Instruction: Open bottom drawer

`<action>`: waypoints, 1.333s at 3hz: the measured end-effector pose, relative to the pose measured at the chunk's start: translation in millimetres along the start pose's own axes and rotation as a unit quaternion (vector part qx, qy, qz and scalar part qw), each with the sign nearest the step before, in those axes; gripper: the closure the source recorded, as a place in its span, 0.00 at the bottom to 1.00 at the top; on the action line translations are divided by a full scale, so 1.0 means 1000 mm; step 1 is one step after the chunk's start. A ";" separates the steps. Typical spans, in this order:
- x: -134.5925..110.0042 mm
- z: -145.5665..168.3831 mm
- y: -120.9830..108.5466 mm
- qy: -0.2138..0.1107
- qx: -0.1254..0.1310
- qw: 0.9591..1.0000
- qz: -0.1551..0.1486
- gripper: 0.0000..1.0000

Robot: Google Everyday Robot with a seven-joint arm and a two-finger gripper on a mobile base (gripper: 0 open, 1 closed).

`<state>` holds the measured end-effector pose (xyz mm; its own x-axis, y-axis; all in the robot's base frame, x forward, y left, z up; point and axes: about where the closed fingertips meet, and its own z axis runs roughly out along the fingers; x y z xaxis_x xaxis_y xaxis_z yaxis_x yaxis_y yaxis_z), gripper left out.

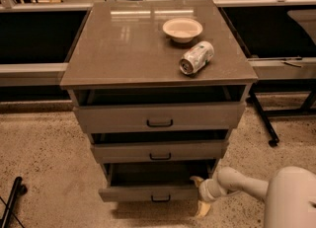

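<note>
The bottom drawer (148, 192) is the lowest of three grey-brown drawers in the cabinet, with a small black bar handle (160, 199) at its centre. Its front stands pulled out from the cabinet, with a dark gap behind it. My gripper (199, 195) is at the drawer's right end, low near the floor, at the end of my white arm (242, 183) that comes in from the lower right. One tan fingertip (196, 179) sits by the drawer's upper right corner, the other (202, 209) below its front.
The middle drawer (160, 151) and top drawer (160, 117) also stand partly out. On the cabinet top (123, 49) are a white bowl (182, 28) and a can on its side (196, 57). A black wheeled frame leg (264, 123) stands right; a black pole (11, 205) at lower left.
</note>
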<state>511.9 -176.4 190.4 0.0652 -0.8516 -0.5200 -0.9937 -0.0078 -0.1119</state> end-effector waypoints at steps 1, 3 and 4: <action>-0.004 0.004 0.016 0.000 -0.022 1.000 -0.004 0.24; -0.010 -0.003 0.030 -0.014 -0.024 1.000 -0.008 0.53; -0.012 -0.011 0.038 -0.022 -0.020 1.000 -0.009 0.54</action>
<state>472.4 -172.1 201.8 0.0864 -0.8273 -0.5551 -0.9951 -0.0447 -0.0883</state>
